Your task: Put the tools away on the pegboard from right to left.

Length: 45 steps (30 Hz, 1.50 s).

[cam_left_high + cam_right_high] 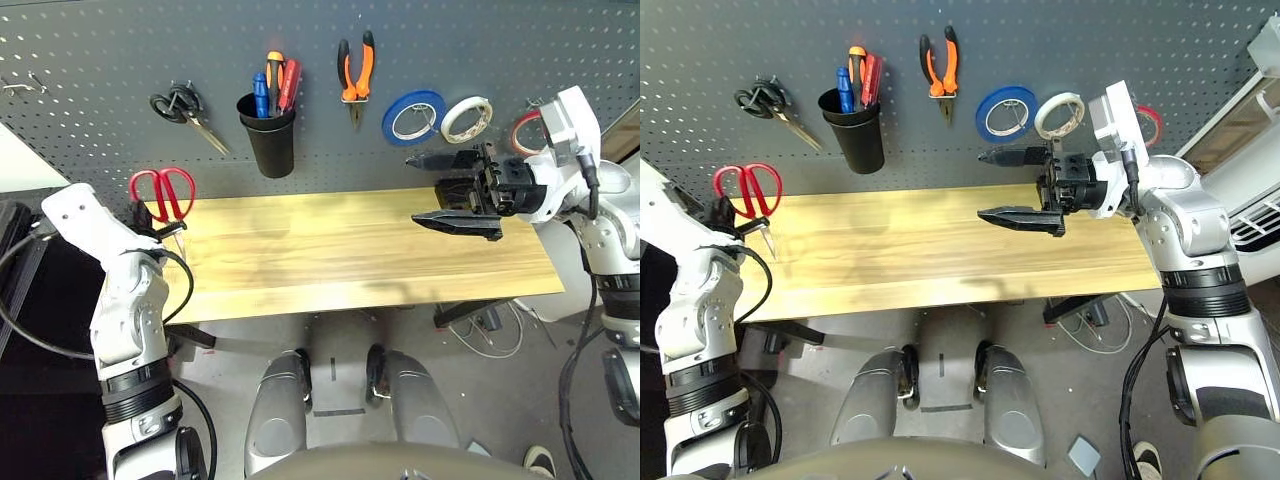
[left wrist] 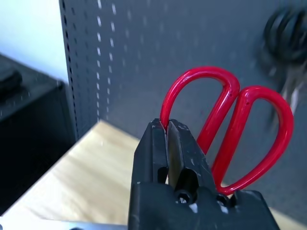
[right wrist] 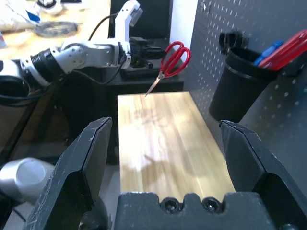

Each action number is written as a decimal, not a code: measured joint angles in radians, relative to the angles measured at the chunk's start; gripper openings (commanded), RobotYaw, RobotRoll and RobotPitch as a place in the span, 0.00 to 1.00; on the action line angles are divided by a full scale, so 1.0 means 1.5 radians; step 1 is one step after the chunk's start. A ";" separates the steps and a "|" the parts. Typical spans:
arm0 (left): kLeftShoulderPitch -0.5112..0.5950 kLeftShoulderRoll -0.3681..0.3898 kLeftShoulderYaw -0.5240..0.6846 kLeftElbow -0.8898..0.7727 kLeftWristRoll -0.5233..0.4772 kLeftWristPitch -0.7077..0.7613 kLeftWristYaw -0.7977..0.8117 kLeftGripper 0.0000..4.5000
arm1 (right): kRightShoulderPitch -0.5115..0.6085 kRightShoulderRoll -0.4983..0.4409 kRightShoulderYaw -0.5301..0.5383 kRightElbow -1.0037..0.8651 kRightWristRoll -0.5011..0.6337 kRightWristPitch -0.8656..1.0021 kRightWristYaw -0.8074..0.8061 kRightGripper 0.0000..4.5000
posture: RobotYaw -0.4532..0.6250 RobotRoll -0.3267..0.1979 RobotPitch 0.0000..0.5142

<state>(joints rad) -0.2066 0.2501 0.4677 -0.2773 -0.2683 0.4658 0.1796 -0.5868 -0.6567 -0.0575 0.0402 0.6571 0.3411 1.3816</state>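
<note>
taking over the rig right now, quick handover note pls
Left gripper: shut on the red-handled scissors, held up at the table's left end, near the pegboard.
Right gripper: open, holding nothing, above the table's right end.
Done: red tape ring, pliers hang on the pegboard; red-handled screwdriver stands in the black cup.
Left: hang the red-handled scissors.

Pliers point(image 1: 356, 70) on pegboard point(image 1: 100, 80), right of cup point(image 1: 268, 133); scissors point(image 1: 164, 192) above table's point(image 1: 350, 250) left end.
</note>
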 measured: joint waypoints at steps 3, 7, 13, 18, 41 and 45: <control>-0.002 -0.001 0.006 -0.027 -0.003 -0.021 -0.001 0.01 | -0.016 -0.021 -0.022 0.007 0.019 0.018 0.015 1.00 | 0.41 0.62 0.15; -0.009 0.002 0.012 -0.049 -0.003 -0.046 -0.005 0.01 | -0.036 -0.040 -0.044 0.039 0.024 0.024 0.035 1.00 | 0.40 0.62 0.15; -0.030 0.000 0.015 -0.061 -0.008 -0.068 -0.008 0.01 | -0.049 -0.049 -0.051 0.081 0.022 0.016 0.063 1.00 | 0.40 0.62 0.15; -0.051 -0.007 0.004 -0.068 -0.017 -0.076 -0.012 0.01 | -0.057 -0.053 -0.051 0.106 0.017 -0.001 0.081 1.00 | 0.40 0.62 0.15; -0.238 0.007 -0.039 0.325 0.027 -0.232 -0.031 0.01 | -0.047 -0.052 -0.056 0.050 0.017 0.023 0.035 1.00 | 0.34 0.62 0.14; -0.248 0.007 -0.040 0.366 0.027 -0.248 -0.030 0.01 | -0.037 -0.051 -0.061 0.039 0.019 0.024 0.020 1.00 | 0.32 0.62 0.14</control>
<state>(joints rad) -0.5788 0.2600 0.4084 0.2717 -0.2271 0.0933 0.1341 -0.6425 -0.7337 -0.1485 0.0984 0.6863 0.3764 1.4123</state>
